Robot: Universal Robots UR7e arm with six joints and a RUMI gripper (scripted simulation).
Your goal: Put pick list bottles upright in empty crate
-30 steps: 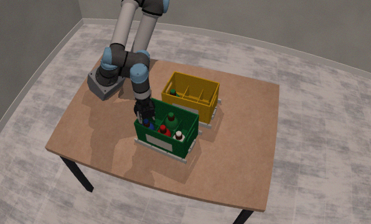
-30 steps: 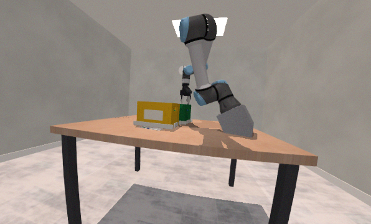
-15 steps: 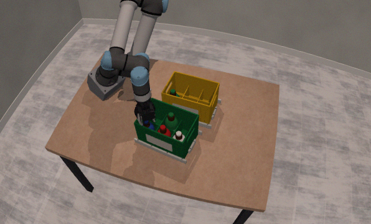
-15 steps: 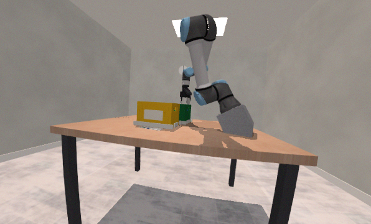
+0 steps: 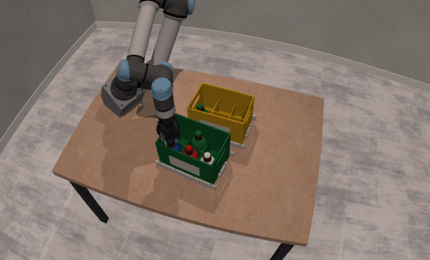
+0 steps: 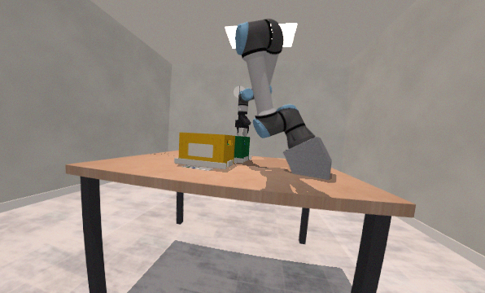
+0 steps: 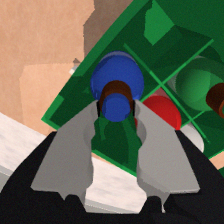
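The pincer (image 5: 172,141) (image 6: 242,133) (image 7: 116,101) is clamped on the neck of the blue bottle (image 5: 174,147) (image 7: 118,75), upright in the green crate (image 5: 218,170) (image 6: 242,147) (image 7: 70,102) below it, with the red bottle (image 5: 190,153) (image 7: 162,112) just beside its fingers.

Grey walls (image 5: 273,32) (image 6: 43,81); pale mottled floor (image 5: 374,155) (image 6: 145,212); dark grey mat (image 6: 242,273) under table (image 5: 273,162) (image 6: 153,175)

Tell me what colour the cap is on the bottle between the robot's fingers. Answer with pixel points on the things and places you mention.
The cap (image 7: 116,107) is blue, seen best in the wrist view.
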